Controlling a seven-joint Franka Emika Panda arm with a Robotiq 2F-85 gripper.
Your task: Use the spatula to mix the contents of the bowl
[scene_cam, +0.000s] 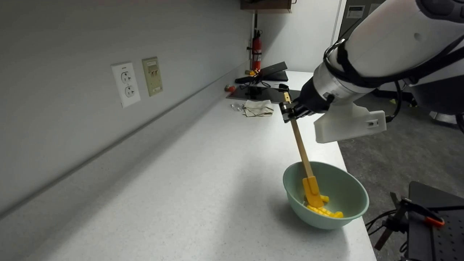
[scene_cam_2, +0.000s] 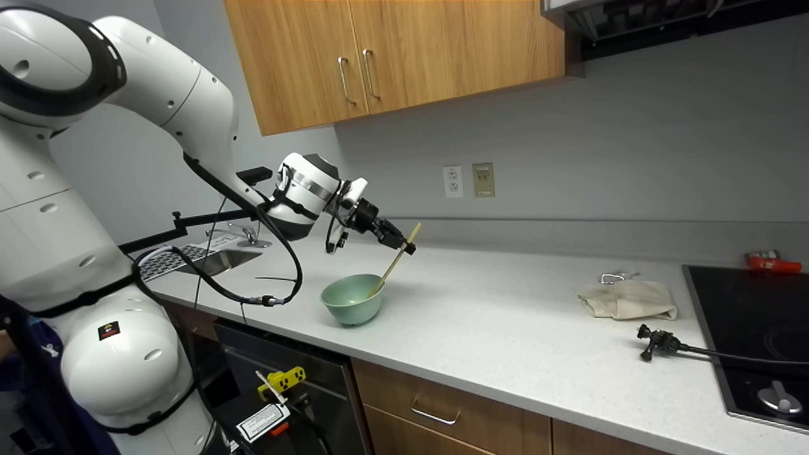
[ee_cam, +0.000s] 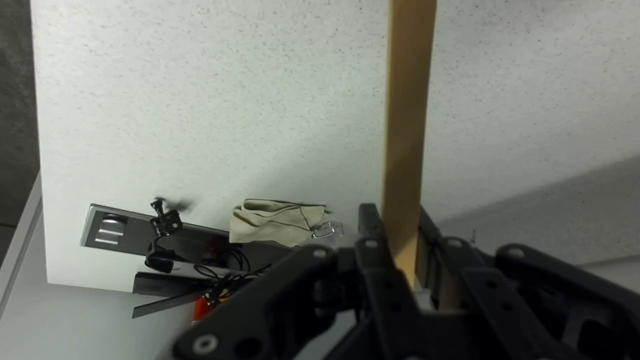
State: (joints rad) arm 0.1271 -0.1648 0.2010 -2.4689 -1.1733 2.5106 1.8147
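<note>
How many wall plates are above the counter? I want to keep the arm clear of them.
2 visible: the white outlet plate on the wall and the beige plate, to its right in both exterior views. The arm may be hiding others.

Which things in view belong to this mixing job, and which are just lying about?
For the job:
spatula, held in the gripper
mint-green bowl
yellow pieces in the bowl

Just lying about:
folded beige cloth
black mount
red-orange object, too unclear to name
</note>
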